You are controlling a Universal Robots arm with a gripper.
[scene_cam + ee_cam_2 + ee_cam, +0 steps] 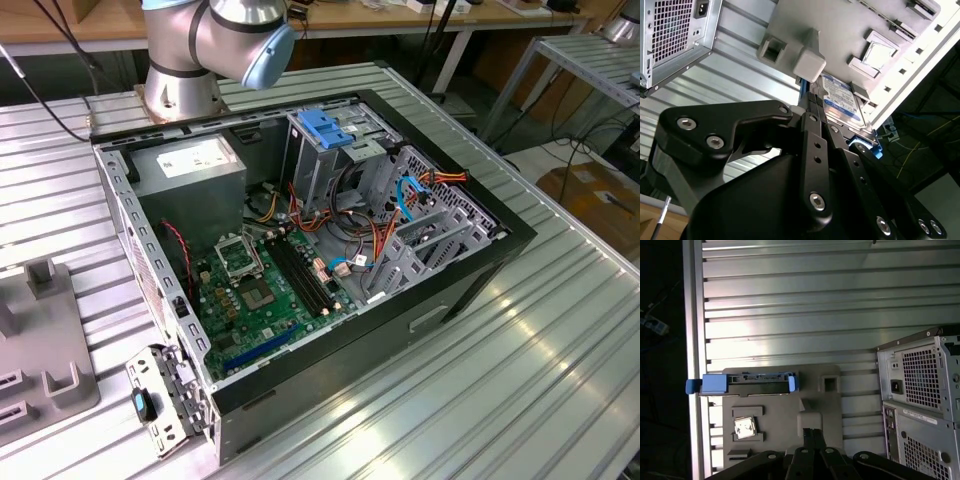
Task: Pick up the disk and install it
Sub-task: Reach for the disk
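The disk point(757, 385) stands on edge in a slot of a grey fixture tray point(785, 410), with its bright blue carrier frame wrapped around it. In the second wrist view its white-and-blue label point(840, 97) faces sideways. My gripper point(812, 431) hovers over the tray, a short way off from the disk and not touching it. Its black fingers are pressed together with nothing between them. In the second wrist view the gripper point(812, 107) points toward the disk's near edge.
An open computer case point(320, 250) lies on the slatted aluminium table point(520, 380), with a blue bracket point(325, 125) on its drive cage. The tray point(40, 350) sits at the exterior view's left and also holds a small silver chip point(745, 427). The case's rear panel point(920, 400) is near the tray.
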